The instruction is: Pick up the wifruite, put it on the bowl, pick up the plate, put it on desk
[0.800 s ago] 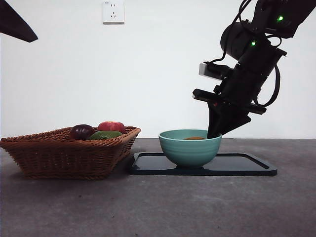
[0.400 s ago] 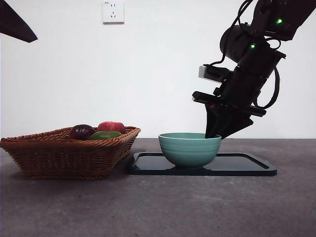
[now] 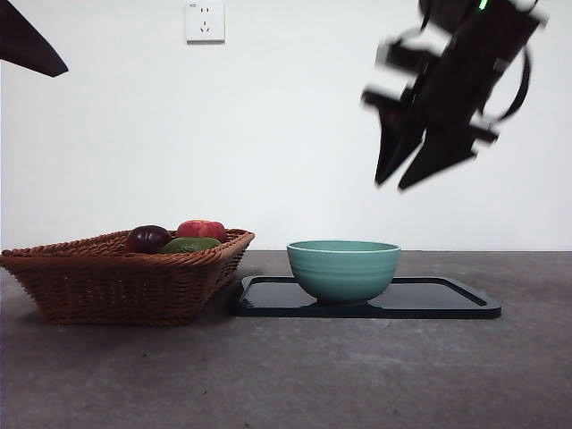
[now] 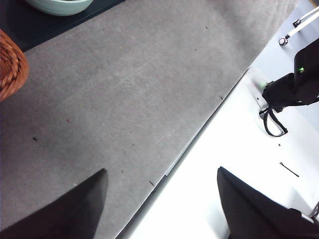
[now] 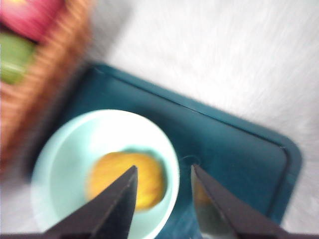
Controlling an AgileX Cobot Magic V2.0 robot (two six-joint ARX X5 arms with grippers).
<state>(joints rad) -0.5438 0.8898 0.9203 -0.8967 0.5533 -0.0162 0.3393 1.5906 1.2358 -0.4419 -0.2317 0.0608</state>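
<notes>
our right gripper [image 3: 399, 185] hangs well above the bowl [image 3: 344, 268], jaws narrowly apart and empty; the wifruite [image 5: 125, 180] lies inside.

Your front camera sits low, near desk [image 3: 295, 375] height, looking level and close across at the bowl [image 3: 343, 268] and basket [image 3: 125, 277], a white wall behind. Your left wrist camera looks down from off to the side, catching only the bowl's [image 4: 60, 6] edge. Your right wrist camera, badly blurred, seems to look almost straight down into the same bowl [image 5: 65, 149].
</notes>
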